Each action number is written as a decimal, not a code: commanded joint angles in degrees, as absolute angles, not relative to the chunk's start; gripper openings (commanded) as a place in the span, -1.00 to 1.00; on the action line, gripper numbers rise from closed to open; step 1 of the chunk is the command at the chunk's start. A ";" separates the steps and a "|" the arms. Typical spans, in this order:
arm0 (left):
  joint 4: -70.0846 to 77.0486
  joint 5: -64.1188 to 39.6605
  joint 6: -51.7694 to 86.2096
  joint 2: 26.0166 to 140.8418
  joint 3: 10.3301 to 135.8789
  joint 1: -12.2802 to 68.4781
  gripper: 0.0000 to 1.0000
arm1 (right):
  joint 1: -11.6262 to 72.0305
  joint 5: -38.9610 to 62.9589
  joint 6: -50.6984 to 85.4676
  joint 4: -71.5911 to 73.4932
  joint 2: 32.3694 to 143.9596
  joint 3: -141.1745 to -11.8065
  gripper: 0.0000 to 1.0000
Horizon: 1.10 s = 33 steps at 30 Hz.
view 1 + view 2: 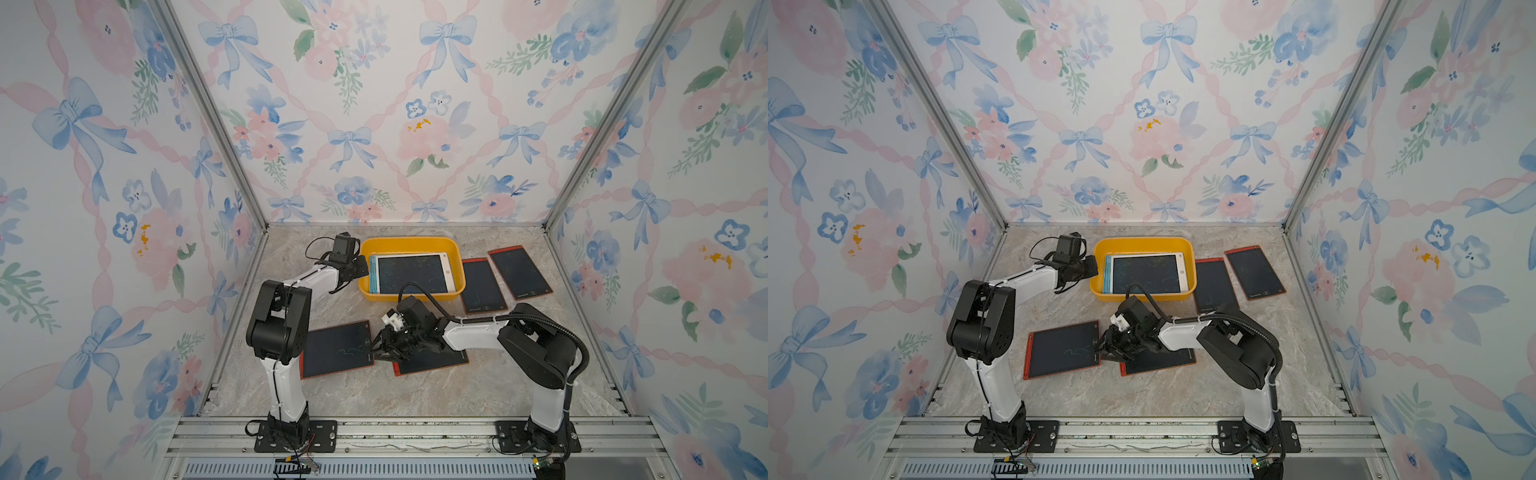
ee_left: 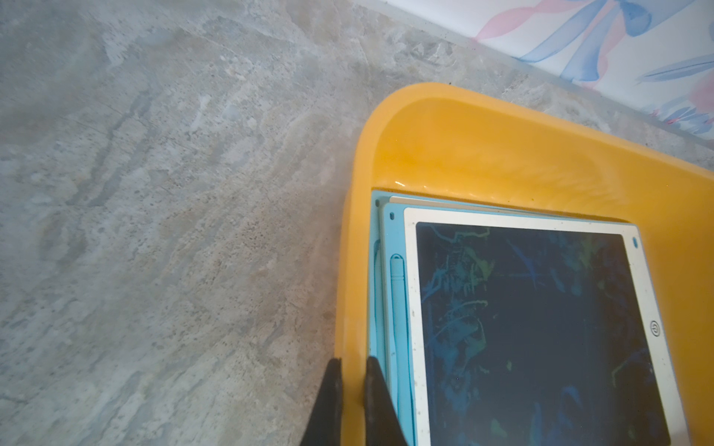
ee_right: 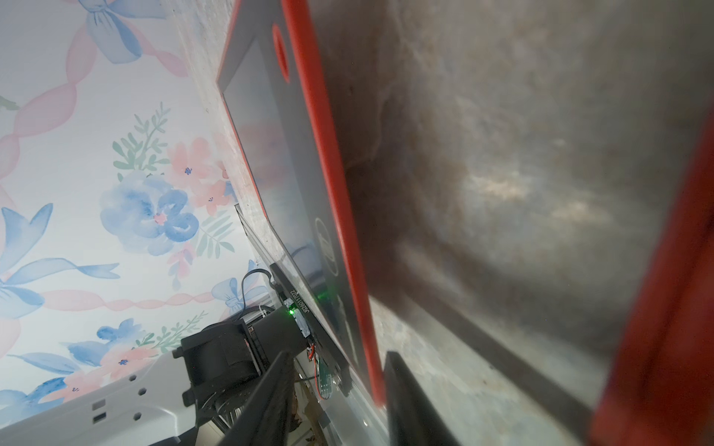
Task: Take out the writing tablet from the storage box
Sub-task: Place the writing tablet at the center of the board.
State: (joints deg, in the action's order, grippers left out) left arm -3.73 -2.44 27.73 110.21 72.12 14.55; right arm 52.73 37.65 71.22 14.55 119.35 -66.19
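The yellow-orange storage box [image 1: 409,241] [image 1: 1142,241] [image 2: 502,146] stands at the back of the table. A white-framed writing tablet [image 1: 411,274] [image 2: 521,328] lies on top inside it, with blue-framed tablets [image 2: 396,289] stacked beneath. My left gripper [image 1: 363,266] [image 2: 353,363] is shut on the box's left wall, one finger outside and one inside. My right gripper [image 1: 376,349] [image 3: 336,359] hovers low near the table's front with its jaws apart and nothing clamped, just above a red-framed tablet [image 1: 440,359] that lies flat and is partly hidden by the wrist.
Another red-framed tablet [image 1: 336,349] [image 3: 309,173] lies on the table left of the right gripper. Two more red-framed tablets [image 1: 482,286] [image 1: 519,272] lie to the right of the box. Patterned walls enclose the table on three sides.
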 commanded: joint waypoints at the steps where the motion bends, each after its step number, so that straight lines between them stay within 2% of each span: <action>1: -7.28 -2.33 28.72 109.53 70.66 14.45 -1.00 | 53.61 37.09 69.70 12.22 118.65 -67.94 -0.17; 11: -7.22 -2.35 28.83 109.60 70.66 14.46 -1.00 | 53.61 36.61 67.79 9.64 118.11 -69.03 -0.17; 23: -7.28 -2.28 28.99 109.60 70.68 14.56 -1.00 | 53.57 30.51 53.88 -9.46 113.80 -76.05 -0.05; 26: -7.22 -2.15 29.00 109.47 70.58 14.55 -1.00 | 53.61 28.30 50.02 -14.63 112.46 -78.39 0.14; 30: -7.21 -2.15 29.00 109.43 70.46 14.52 -1.00 | 53.03 24.88 45.38 -21.16 110.91 -81.33 0.30; 33: -7.29 -2.14 28.91 109.35 70.36 14.59 -1.00 | 51.96 22.57 43.88 -22.67 109.03 -81.54 0.55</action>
